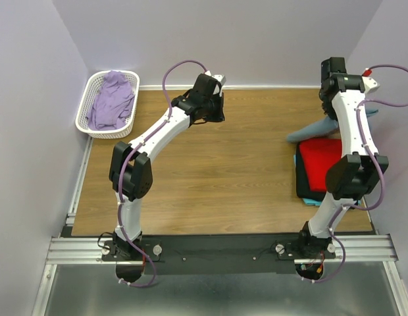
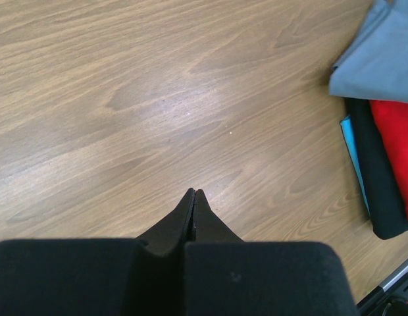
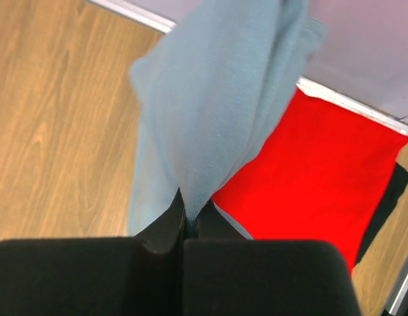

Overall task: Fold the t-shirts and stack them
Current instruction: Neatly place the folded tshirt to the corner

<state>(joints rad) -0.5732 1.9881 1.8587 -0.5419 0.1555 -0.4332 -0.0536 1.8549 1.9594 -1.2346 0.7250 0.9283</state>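
Observation:
My right gripper [image 3: 191, 210] is shut on a fold of the dusty blue-grey t-shirt [image 3: 217, 99] and holds it lifted beside a folded stack at the table's right edge. In the top view this gripper [image 1: 330, 108] is above the stack's far end, and the blue-grey shirt [image 1: 309, 131] trails down to the table. The red t-shirt [image 1: 320, 161] lies folded on top of the stack, over a black one [image 1: 301, 178]. A turquoise edge [image 2: 352, 151] shows at the bottom. My left gripper [image 2: 195, 191] is shut and empty above bare wood at the far middle of the table [image 1: 216, 113].
A white lattice basket [image 1: 85, 108] at the far left corner holds a crumpled lavender garment [image 1: 112, 99]. Walls close the table in on the left, back and right. A metal rail [image 1: 224, 247] runs along the near edge.

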